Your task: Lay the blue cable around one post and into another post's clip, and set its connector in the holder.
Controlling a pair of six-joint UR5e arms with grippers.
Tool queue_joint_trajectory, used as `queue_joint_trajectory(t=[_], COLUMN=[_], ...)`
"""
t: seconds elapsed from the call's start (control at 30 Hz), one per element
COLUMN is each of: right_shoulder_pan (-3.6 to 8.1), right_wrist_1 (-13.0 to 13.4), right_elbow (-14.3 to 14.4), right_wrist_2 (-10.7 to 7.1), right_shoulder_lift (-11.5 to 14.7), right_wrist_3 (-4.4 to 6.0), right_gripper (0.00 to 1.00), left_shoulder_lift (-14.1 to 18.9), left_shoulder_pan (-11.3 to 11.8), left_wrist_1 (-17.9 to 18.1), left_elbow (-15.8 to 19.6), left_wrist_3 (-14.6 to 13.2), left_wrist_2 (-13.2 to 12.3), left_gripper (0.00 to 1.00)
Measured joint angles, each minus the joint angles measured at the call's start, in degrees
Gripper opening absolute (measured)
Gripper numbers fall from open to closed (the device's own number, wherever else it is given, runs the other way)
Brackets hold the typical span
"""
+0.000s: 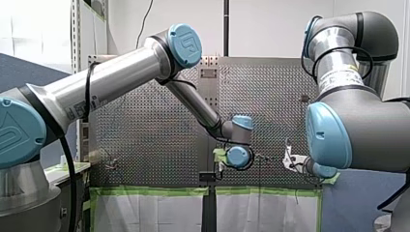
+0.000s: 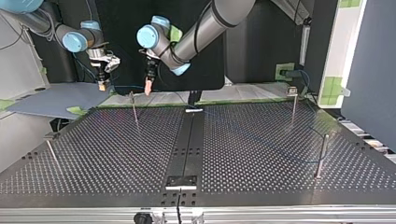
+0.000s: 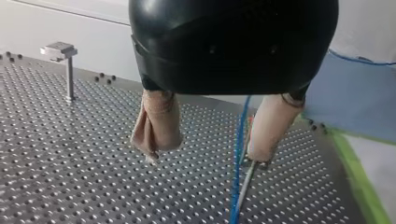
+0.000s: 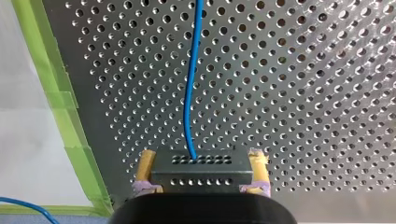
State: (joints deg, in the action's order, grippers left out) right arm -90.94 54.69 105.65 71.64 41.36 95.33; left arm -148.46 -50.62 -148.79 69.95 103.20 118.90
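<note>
Right gripper (image 4: 201, 157), yellow-padded, is clamped on the black rectangular multi-hole connector (image 4: 201, 173) across its two short sides. The thin blue cable (image 4: 189, 93) therefore leaves the front face freely and runs out over the grey perforated metal table (image 4: 303, 93). This hold keeps the cable's end anchored and raised, close to the table edge bordered with green tape (image 4: 51, 93).

Left gripper (image 3: 205, 151), black with beige pads, stands spread and empty. It straddles the cable, which passes just beside one pad and alongside a slim upright metal post (image 3: 244, 186). By this placement, the fingers seem set to close on the cable and steer it around that post.

A second clip-topped metal post (image 3: 64, 65) stands well apart, toward a far corner. The connector is not yet seated, and no holder can be identified with certainty.
</note>
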Motion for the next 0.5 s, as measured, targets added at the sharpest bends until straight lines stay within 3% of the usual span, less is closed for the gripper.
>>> queue_joint_trajectory(t=[0.5], right_shoulder_pan=[-0.09], right_wrist_1=[-0.22], right_elbow=[-0.01], right_wrist_2=[0.19], right_shoulder_lift=[0.00], right_wrist_3=[-0.38], right_gripper=[0.00], left_shoulder_lift=[-0.10], left_shoulder_pan=[1.12], left_wrist_1=[-1.30], left_elbow=[-2.69], left_wrist_3=[-0.54], left_wrist_2=[1.24], left_gripper=[1.00])
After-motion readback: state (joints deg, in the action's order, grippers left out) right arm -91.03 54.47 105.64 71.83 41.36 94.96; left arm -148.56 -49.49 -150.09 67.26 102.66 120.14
